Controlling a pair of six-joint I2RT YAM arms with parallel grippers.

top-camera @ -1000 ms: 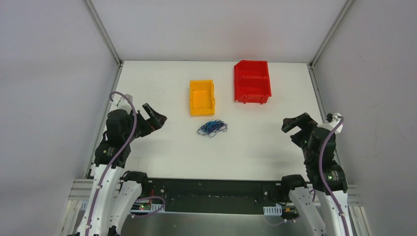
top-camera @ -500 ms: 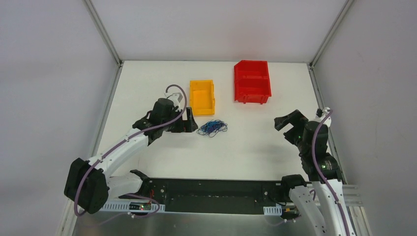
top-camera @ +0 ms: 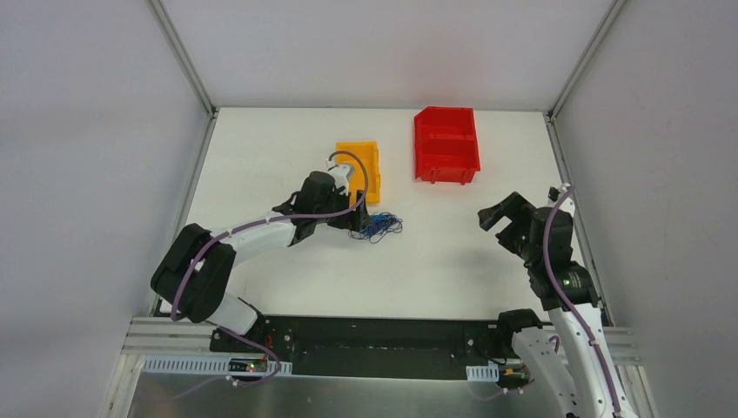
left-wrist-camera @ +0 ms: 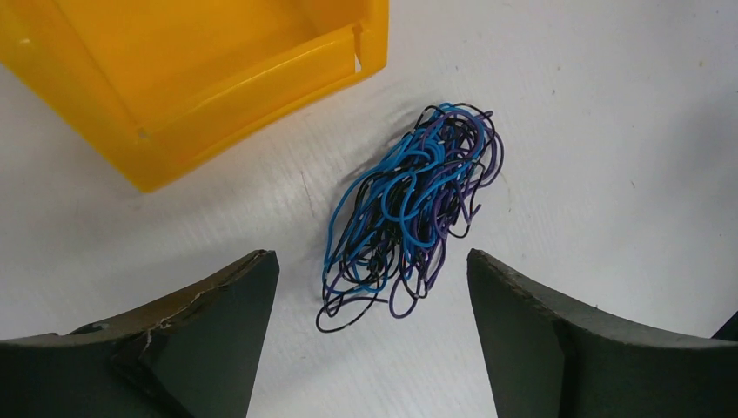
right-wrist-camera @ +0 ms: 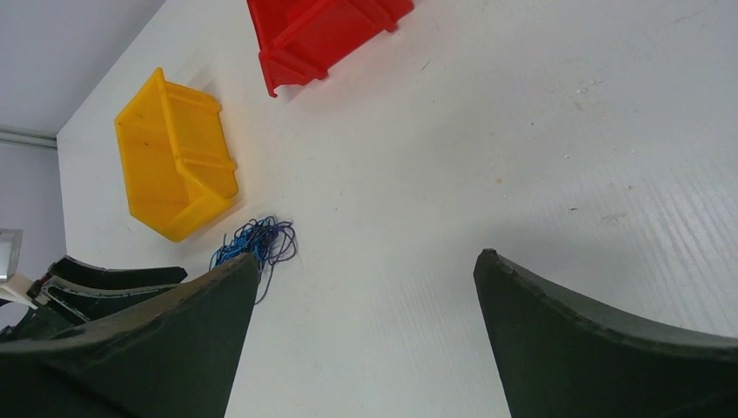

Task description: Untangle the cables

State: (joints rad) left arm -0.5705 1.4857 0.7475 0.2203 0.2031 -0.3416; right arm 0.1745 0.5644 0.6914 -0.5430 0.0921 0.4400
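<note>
Over the cables [left-wrist-camera: 409, 209] beside the yellow bin [left-wrist-camera: 252, 83], left gripper [left-wrist-camera: 367, 287] wide apart, empty; right gripper [right-wrist-camera: 365, 261] open and empty over bare table to the right.

A white table [top-camera: 487, 157] with a faintly ribbed, lightly scuffed top fills the middle of the enclosure. Plain grey panels close it in: a back wall [top-camera: 383, 48], a left wall [top-camera: 78, 174] and a right wall [top-camera: 670, 131]. Slanting aluminium posts [top-camera: 183, 57] mark the back corners. A black rail [top-camera: 383, 335] runs along the near edge above a dull metal sheet [top-camera: 348, 392]. The light is even, and shadows are soft.
</note>
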